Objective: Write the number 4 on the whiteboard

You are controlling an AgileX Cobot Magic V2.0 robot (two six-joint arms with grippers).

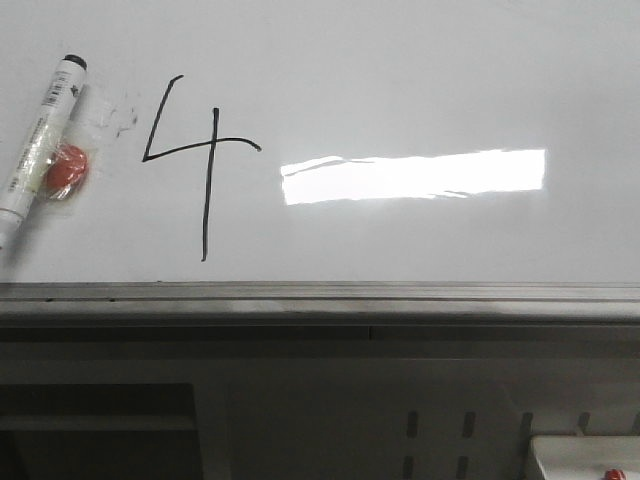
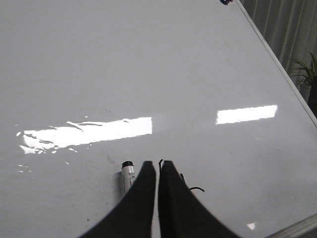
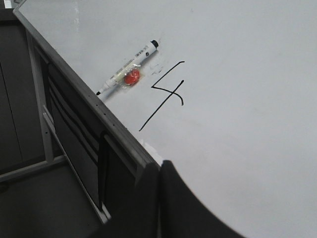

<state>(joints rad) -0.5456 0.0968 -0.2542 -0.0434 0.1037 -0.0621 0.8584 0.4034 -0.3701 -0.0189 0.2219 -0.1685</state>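
marker (image 1: 42, 140) left of number 4 (image 1: 197, 165) | both on whiteboard (image 1: 420, 80)

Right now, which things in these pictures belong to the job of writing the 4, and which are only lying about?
Belong to the job:
- the number 4, already drawn in black
- the whiteboard
- the marker, lying on the board beside the 4, with a red round piece taped to it

Only lying about:
- the potted plant past the board's edge
- the curtain

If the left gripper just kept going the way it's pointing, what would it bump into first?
Probably the whiteboard itself. The left gripper, fingers closed together, points at bare white surface past the marker and the number 4, though depth is hard to judge.
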